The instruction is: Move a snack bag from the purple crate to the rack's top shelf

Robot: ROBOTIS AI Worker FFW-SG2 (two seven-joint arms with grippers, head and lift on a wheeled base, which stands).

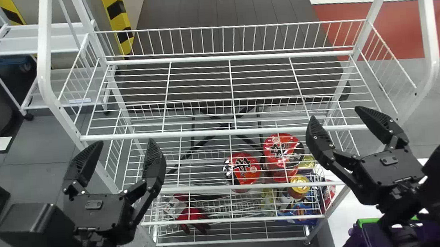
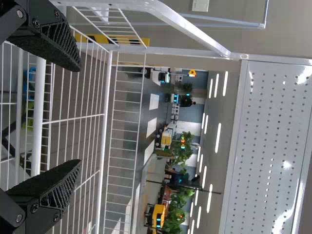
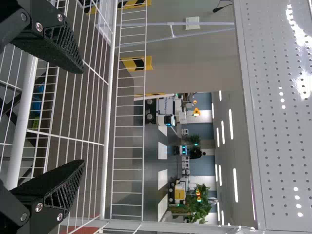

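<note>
Head view: both grippers open at the rack's front rail

My left gripper (image 1: 125, 142) stands near the left front corner of the top shelf (image 1: 230, 75), fingers spread with a wide gap and nothing between them. My right gripper (image 1: 336, 113) is by the right front corner, spread the same way, also holding nothing. The front rail (image 1: 220, 130) crosses between the two; low wire fences edge the shelf's back and both ends. In the right wrist view, a perforated panel (image 3: 278, 122) stands above the shelf, with open room between.

The purple crate (image 1: 349, 243) sits at the lower right, beyond the rack's right side, green along its rim. My right arm covers much of it, so I cannot tell where the snack bag lies inside or which way its long axis points.

Under the top shelf, toward the right, two round red packs (image 1: 243, 168) (image 1: 281, 150) carry bold printed labels, with a gold-topped container (image 1: 299, 184) nearby.
</note>
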